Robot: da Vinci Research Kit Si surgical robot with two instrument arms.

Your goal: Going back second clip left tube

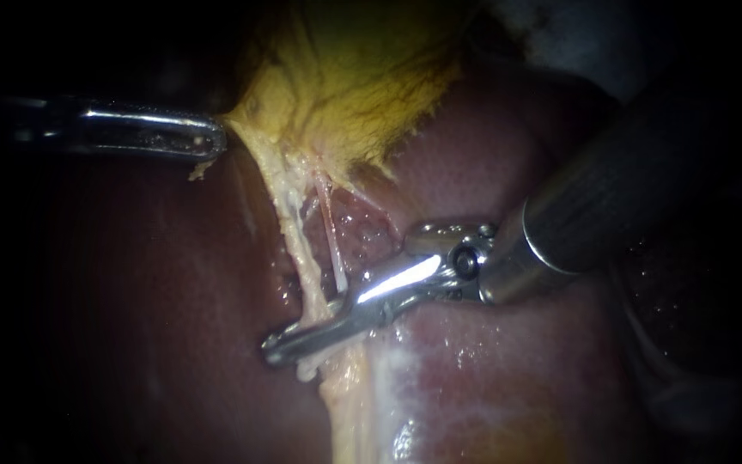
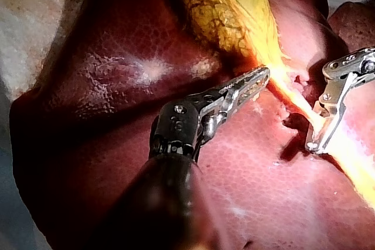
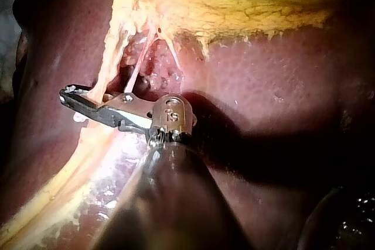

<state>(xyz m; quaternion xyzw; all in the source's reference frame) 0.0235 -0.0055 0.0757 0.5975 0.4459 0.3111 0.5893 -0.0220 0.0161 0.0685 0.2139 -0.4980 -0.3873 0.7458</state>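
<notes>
My left instrument (image 1: 212,142) comes in from the left, its jaws shut on the edge of the yellow gallbladder (image 1: 345,77) and holding it taut. From there two tubes run down: a thick cream left tube (image 1: 295,249) and a thin pink one (image 1: 330,236). My right instrument (image 1: 276,351) reaches in from the upper right, and its long jaws lie close together across the left tube low down, one on each side of it. The right wrist view shows the left tube (image 3: 105,77) entering those jaws (image 3: 67,98). The white end of the first clip shows just below the right instrument's jaws.
Dark red liver (image 1: 491,172) lies behind the tubes and on both sides. A pale cream band of tissue (image 1: 349,404) continues below the right instrument's jaws. In the left wrist view my left instrument (image 2: 261,77) and right instrument (image 2: 312,144) stand a short way apart.
</notes>
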